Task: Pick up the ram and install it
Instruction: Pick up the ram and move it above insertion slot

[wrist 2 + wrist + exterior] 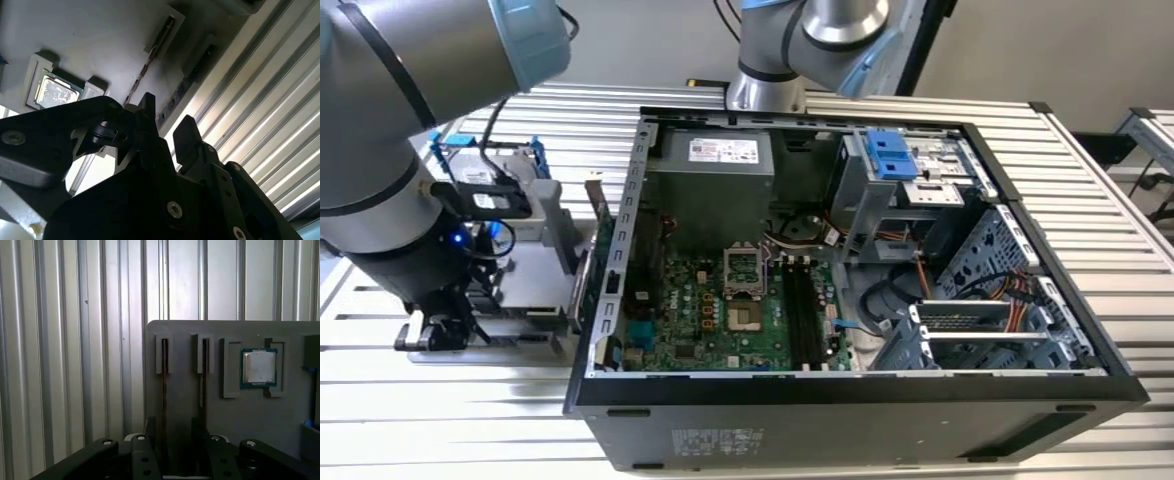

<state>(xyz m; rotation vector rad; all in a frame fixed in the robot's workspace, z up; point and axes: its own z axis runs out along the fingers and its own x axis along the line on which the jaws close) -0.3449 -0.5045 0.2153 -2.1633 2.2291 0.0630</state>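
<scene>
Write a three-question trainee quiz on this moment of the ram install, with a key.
1. True or false: the gripper is inside the computer case.
2. Multiple choice: what sits in the grey tray beside the ram slots? A) processor chip B) screwdriver C) coin battery
3. Short answer: how do the jaws stand relative to the ram stick in the first wrist view?
Key: 1. False; it hangs over the tray, outside the case, on the exterior view's left. 2. A. 3. Open, one on either side of the stick's line, not clamped on it.
</scene>
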